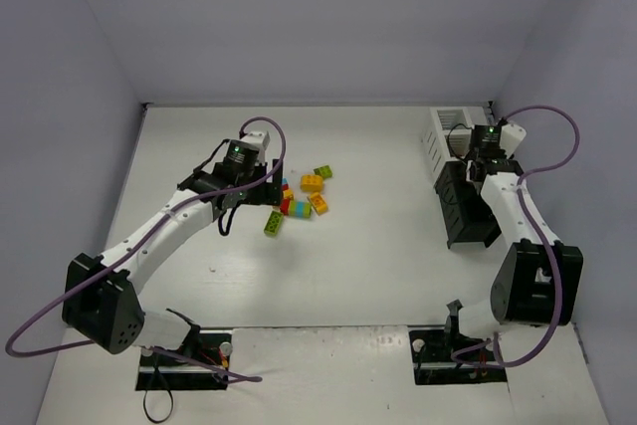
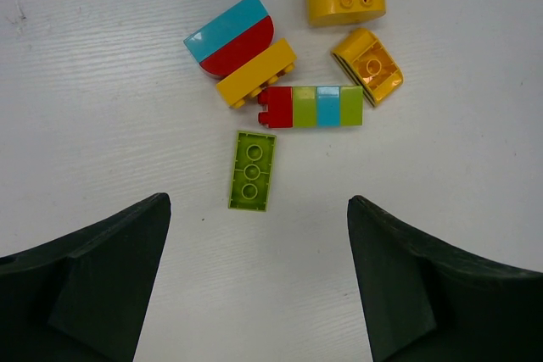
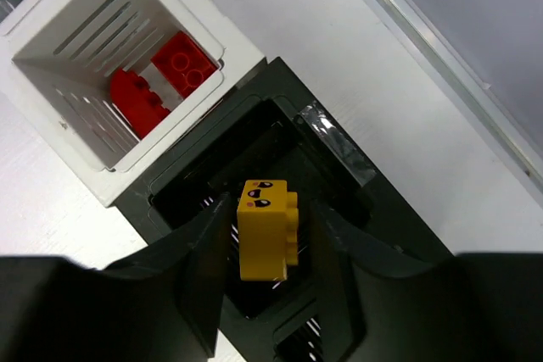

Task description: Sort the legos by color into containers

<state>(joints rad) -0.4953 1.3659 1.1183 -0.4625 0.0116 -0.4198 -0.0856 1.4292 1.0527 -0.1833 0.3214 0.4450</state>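
Right fingers (image 3: 199, 277) pinch yellow brick (image 3: 265, 231) over black bin (image 3: 280, 95), left fingers (image 2: 93, 286) spread; white bin (image 3: 85, 57) holds red bricks (image 3: 140, 99).

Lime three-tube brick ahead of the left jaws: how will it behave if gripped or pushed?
Lime brick likely rigid and light: small moulded plastic. Sitting hollow side up on its studs, it should slide, not roll. Smooth glossy sides might slip slightly.
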